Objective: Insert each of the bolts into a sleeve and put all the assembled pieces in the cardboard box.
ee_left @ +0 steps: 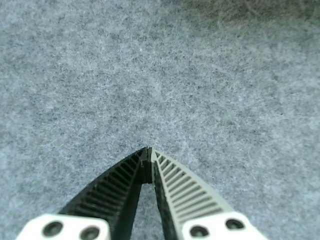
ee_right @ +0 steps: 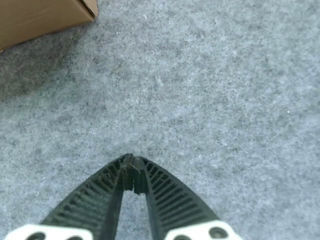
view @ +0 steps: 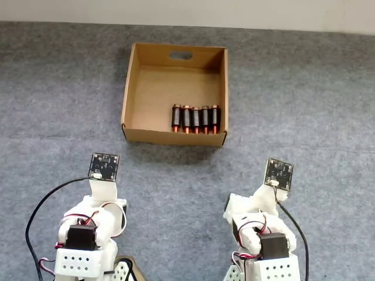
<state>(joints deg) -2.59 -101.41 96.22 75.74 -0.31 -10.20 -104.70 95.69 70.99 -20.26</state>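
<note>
The open cardboard box stands at the back middle of the grey carpet. Inside it, along the near wall at the right, several assembled bolt-and-sleeve pieces lie side by side, dark sleeves with copper ends. Both arms are folded back at the near edge, left arm and right arm. My left gripper is shut with nothing in it, above bare carpet. My right gripper is also shut and empty, and a corner of the cardboard box lies ahead of it.
Grey carpet covers the whole table around the box. A black cable loops beside the left arm, and another cable runs along the right arm.
</note>
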